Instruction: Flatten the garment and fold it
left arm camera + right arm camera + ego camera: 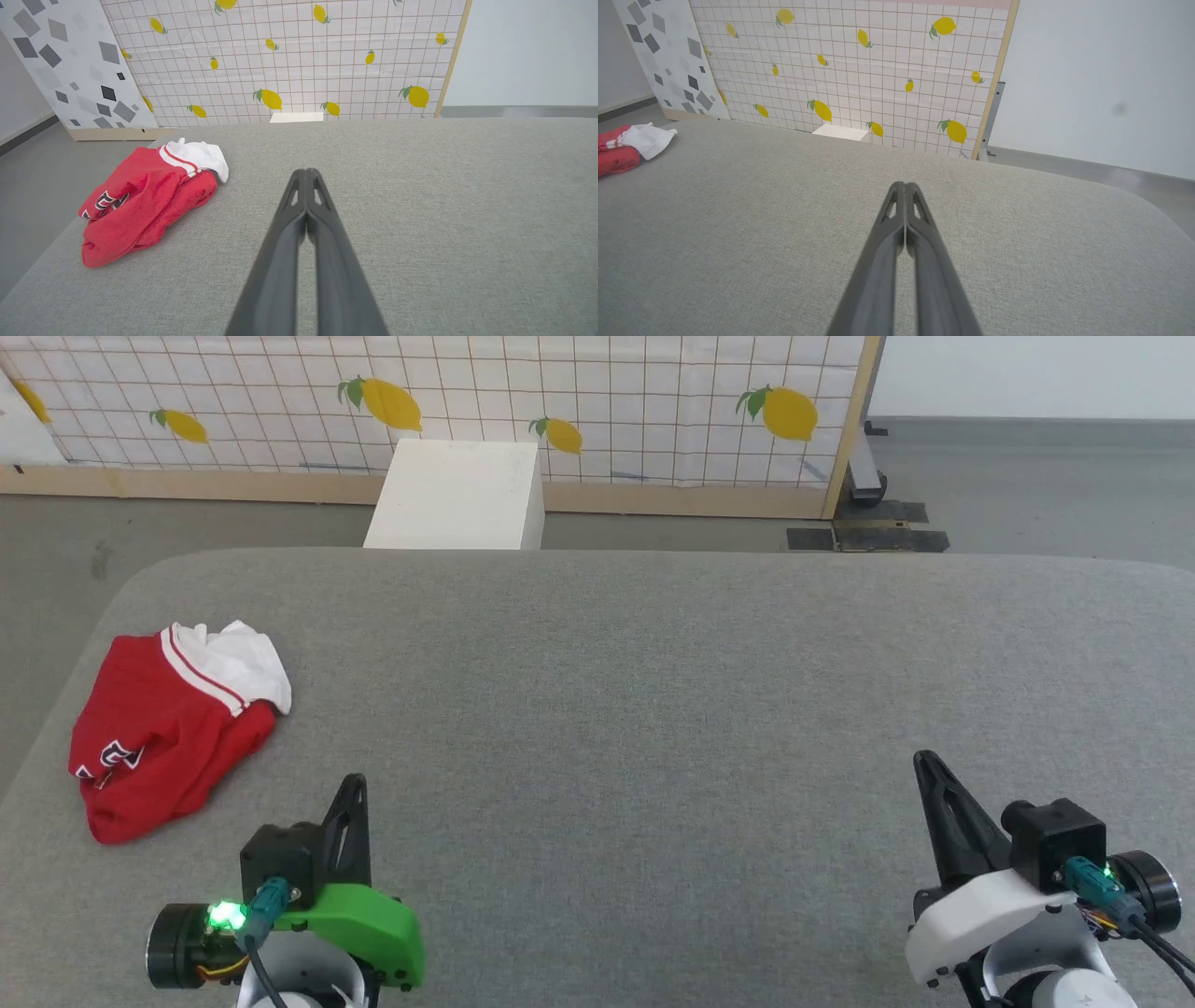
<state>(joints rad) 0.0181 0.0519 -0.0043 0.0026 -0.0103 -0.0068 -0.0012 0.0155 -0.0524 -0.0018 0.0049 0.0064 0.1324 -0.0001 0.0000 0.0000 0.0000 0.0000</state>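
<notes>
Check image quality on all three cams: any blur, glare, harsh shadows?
Head view: even soft light, sharp, garment nearly shadowless; green LED blooms behind the left gripper. Left wrist view: gripper base blurs near the bottom edge, garment sharp. Right wrist view: same close-up blur on the right gripper.

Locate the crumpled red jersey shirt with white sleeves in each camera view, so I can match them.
Head view: the red jersey shirt lies at the left, near the grey fabric table's left edge.
Left wrist view: the shirt is left of centre, left of the shut left gripper.
Right wrist view: the shirt is at the left edge, partly cut off.
Shared landmark: the white box before the lemon-patterned panel.
</notes>
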